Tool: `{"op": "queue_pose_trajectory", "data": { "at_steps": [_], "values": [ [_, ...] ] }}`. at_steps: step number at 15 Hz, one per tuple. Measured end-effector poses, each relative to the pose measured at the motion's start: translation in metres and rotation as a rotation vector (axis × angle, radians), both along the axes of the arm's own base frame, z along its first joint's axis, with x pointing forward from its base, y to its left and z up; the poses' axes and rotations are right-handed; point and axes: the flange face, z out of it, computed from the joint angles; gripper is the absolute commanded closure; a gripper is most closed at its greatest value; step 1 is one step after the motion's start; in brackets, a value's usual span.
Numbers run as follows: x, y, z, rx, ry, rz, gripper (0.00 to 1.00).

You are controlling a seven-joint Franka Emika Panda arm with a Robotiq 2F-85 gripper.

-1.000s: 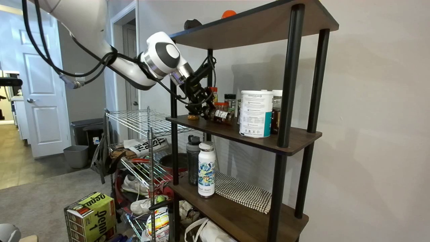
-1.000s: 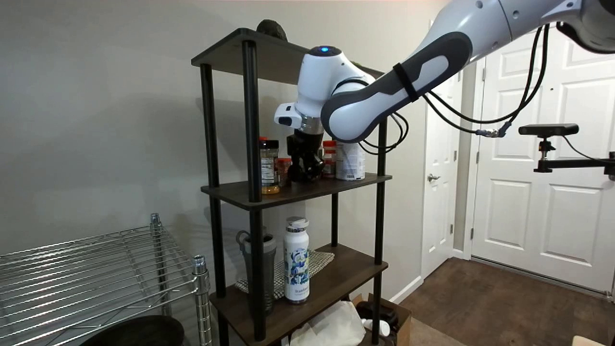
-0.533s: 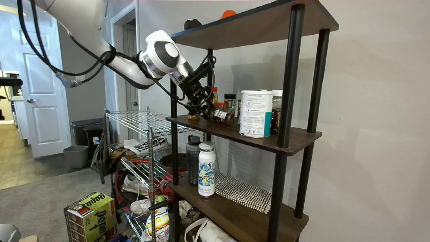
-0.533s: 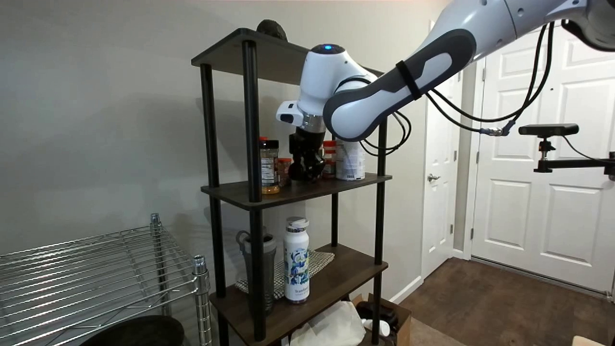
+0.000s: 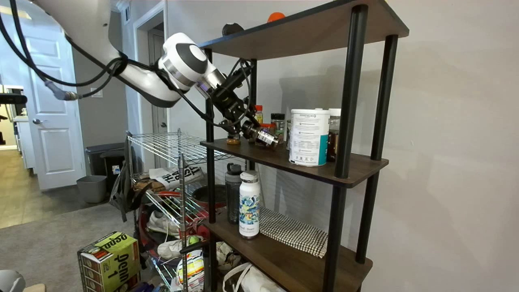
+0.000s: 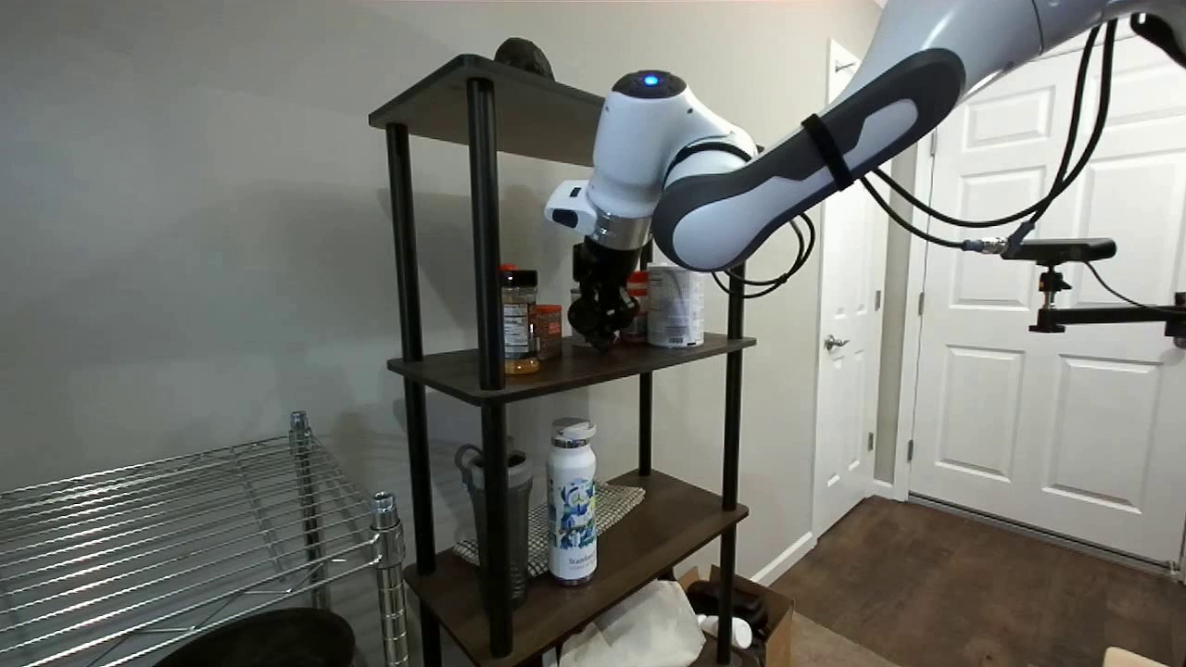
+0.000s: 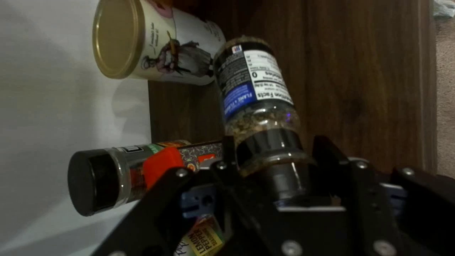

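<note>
My gripper point(image 5: 248, 126) is shut around the capped end of a clear spice jar point(image 7: 254, 78) with a black and blue label. The jar also shows in an exterior view point(image 5: 267, 137), tilted, its base end low over the middle shelf point(image 6: 593, 369). Whether the base touches the shelf is unclear. In the wrist view, the fingers point(image 7: 275, 146) lie on either side of the black cap. A gold-lidded can point(image 7: 185, 46) is beside the jar's base. A black-capped jar point(image 7: 94, 181), a red-lidded container point(image 7: 163, 163) and a lemon pepper bottle point(image 7: 202, 240) are on the left.
A white canister point(image 5: 309, 138) stands toward one end of the shelf, a seasoning jar point(image 6: 519, 320) at the opposite end. Black posts point(image 5: 352, 101) and the top board point(image 5: 300, 36) frame the space. Bottles point(image 5: 249, 202) stand below; a wire rack point(image 6: 185, 509) stands alongside.
The arm has drawn back from the shelf and slightly upward. The spice jar has moved with the gripper and now tilts more steeply, its capped end raised.
</note>
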Motion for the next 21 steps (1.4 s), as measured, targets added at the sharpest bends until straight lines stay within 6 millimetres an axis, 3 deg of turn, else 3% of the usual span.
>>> {"op": "queue_pose_trajectory", "data": {
  "at_steps": [17, 18, 19, 21],
  "values": [
    [-0.022, -0.005, 0.023, 0.044, -0.083, -0.072, 0.68],
    [-0.022, -0.006, 0.025, 0.047, -0.088, -0.076, 0.53],
    [-0.023, -0.006, 0.027, 0.049, -0.092, -0.079, 0.45],
    [-0.023, -0.007, 0.029, 0.05, -0.095, -0.079, 0.53]
  ]
}}
